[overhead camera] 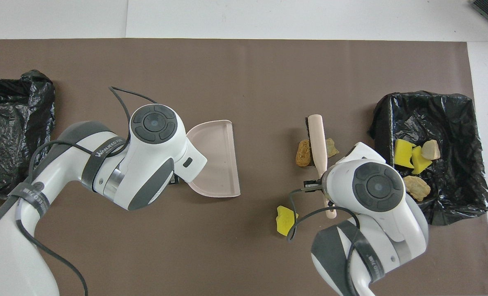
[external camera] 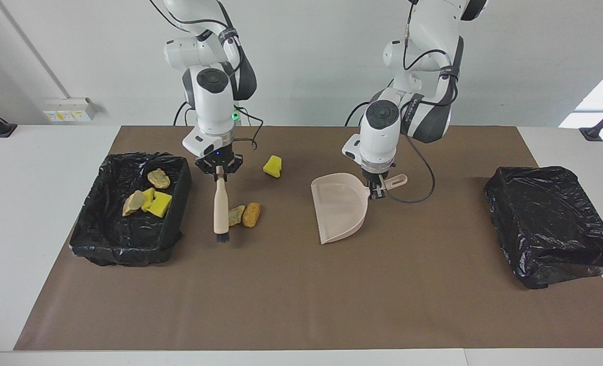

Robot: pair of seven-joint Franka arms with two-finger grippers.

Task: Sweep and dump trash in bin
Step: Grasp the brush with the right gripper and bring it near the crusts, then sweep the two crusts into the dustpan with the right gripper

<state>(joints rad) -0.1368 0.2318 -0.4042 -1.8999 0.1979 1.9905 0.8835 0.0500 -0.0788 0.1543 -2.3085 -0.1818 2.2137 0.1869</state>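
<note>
Here, right gripper clamped on brush, bristles down over two tan scraps near lined bin; yellow scrap nearer the robots. Left gripper clamped on dustpan handle, pan on mat.

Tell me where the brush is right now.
The brush, held by the right gripper, hangs bristles-down over the two tan scraps.
</note>
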